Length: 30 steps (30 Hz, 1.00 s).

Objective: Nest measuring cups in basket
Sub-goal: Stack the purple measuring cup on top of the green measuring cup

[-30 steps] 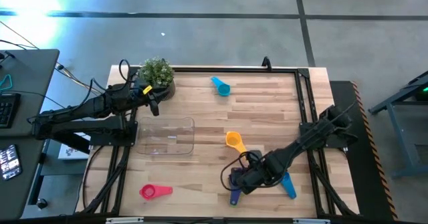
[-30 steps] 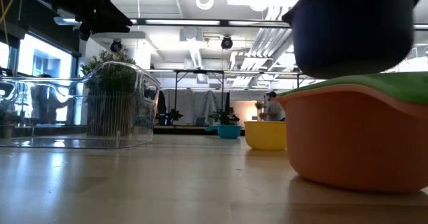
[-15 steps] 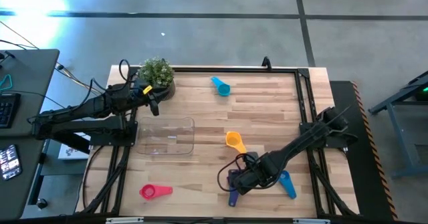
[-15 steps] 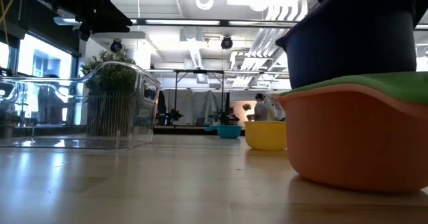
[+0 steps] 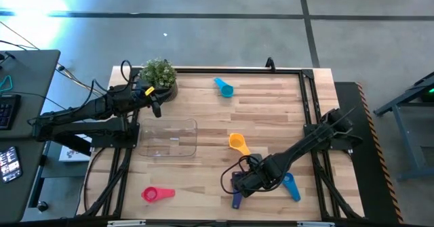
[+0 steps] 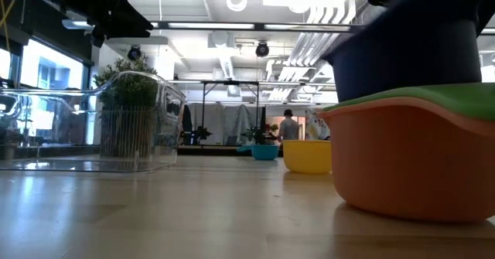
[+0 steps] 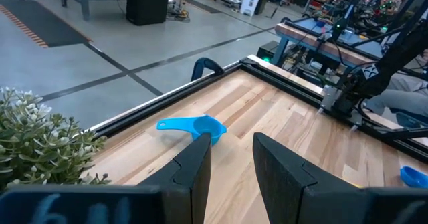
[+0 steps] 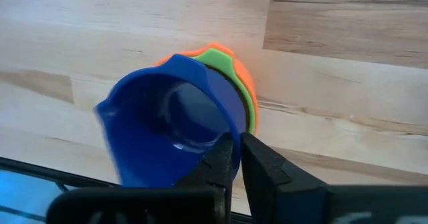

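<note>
The basket (image 5: 167, 138) is the landmark here: a clear plastic bin on the wooden table (image 5: 271, 112), and I see nothing inside it. No brand, label or writing can be read on any of the things.

The right gripper (image 5: 243, 184) is well apart from the basket, toward the near right part of the table. In the right wrist view its two fingers (image 8: 221, 158) are almost together and pinch the rim of the blue cup (image 8: 170, 127). This cup hangs tilted just above the green cup (image 8: 235, 83), which sits inside the orange cup (image 8: 249, 80); whether the blue one touches them I cannot tell. In the low view the orange cup (image 6: 410, 162) stands on the table with the green rim (image 6: 433, 94) on top and the dark blue bowl (image 6: 410, 46) above.

The yellow cup (image 5: 237, 143) lies between the basket and this gripper. The red-pink cup (image 5: 156, 194) lies near the basket, on its near side. One light blue cup (image 5: 224, 87) is far beyond the basket, and another blue scoop (image 5: 291, 186) lies just beside the right gripper.

The left gripper (image 5: 154, 108) waits by the basket's far edge, beside the small plant (image 5: 159, 73); its fingers (image 7: 194, 174) stand a little apart and hold nothing.
</note>
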Each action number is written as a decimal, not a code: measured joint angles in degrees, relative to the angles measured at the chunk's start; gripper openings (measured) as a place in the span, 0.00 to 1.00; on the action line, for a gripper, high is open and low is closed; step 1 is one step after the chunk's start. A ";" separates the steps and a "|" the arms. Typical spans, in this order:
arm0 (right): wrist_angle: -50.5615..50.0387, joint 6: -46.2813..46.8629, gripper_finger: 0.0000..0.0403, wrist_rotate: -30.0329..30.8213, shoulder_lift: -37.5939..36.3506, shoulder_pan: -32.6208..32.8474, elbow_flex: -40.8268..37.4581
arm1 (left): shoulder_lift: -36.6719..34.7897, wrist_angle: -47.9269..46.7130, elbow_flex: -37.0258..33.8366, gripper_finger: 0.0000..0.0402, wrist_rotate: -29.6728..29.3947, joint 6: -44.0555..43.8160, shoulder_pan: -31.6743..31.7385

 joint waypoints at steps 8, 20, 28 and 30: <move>0.04 0.02 0.12 0.05 0.00 0.00 0.00 | 0.00 0.00 0.00 0.26 0.00 0.00 0.02; 0.63 1.44 0.19 -3.03 0.04 0.00 0.37 | 0.00 0.00 0.00 0.26 0.00 0.00 0.01; -0.53 5.16 0.19 -4.28 0.04 0.15 0.37 | 0.01 0.00 0.00 0.26 -0.01 0.00 0.00; -1.20 6.25 0.19 -4.99 0.04 0.15 0.37 | 0.02 0.00 0.00 0.26 0.00 0.00 0.00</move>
